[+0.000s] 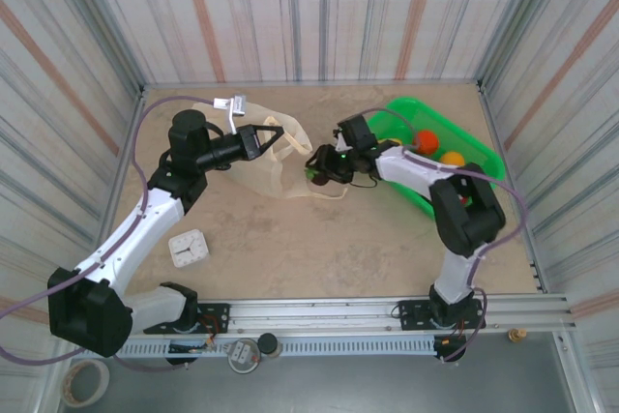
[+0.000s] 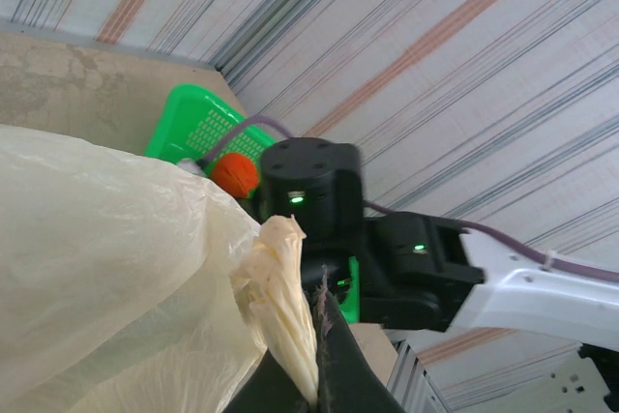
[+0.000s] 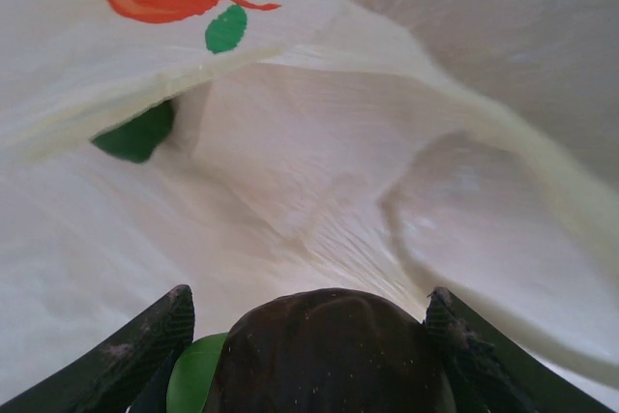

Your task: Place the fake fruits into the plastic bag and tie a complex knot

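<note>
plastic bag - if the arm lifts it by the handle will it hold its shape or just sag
Probably floppy: the plastic bag is thin, creased film, and its handle crumples to a strip in the left end effector. Likely light, being see-through; it may slump shut unless held open.

One plastic bag (image 1: 288, 147); one green basket (image 1: 440, 115); two orange fruits (image 1: 427, 140) in basket; one dark fruit (image 3: 324, 345)

A: The plastic bag (image 3: 319, 142) is thin cream film with a faint sheen. It is creased all over and carries a printed red-and-green mark.
B: And the dark fruit (image 3: 329, 355)?
A: Smooth plastic, dully glossy, lightly speckled. The basket (image 1: 462, 134) is bright, hard-looking green plastic.
B: The table (image 1: 338, 239)?
A: Matt, mottled beige. It may be stone-look laminate, though that is hard to tell from above.
</note>
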Available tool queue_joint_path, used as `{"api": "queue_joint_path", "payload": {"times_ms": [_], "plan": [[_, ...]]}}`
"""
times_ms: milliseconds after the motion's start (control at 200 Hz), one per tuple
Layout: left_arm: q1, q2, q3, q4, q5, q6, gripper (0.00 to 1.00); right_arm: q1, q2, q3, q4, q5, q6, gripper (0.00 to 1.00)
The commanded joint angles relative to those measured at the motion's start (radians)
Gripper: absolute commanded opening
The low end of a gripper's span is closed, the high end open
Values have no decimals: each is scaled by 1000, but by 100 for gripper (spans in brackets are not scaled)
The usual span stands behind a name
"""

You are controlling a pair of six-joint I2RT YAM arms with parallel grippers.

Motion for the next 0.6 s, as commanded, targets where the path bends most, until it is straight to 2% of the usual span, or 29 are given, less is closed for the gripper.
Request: {"api": "queue_joint_path", "payload": {"times_ms": [0, 115, 210, 301, 386, 491, 596], "plan": [[1, -29, 18, 23, 4, -3, 0, 45, 101, 94, 215, -38, 247, 43], [19, -35, 5, 58, 7, -39, 0, 87, 185, 177, 316, 14, 387, 46], [39, -41, 0, 101, 28, -80, 0, 117, 245, 278, 283, 64, 402, 69], [53, -48, -6, 113, 24, -91, 0, 127, 278, 378, 124, 97, 324, 79], [62, -53, -14, 108, 10, -91, 0, 120, 243, 342, 66, 142, 247, 81], [73, -55, -10, 77, -15, -88, 0, 95, 194, 287, 8, 136, 184, 80], [92, -53, -10, 34, -53, -91, 0, 80, 114, 231, -36, 132, 83, 71]]}}
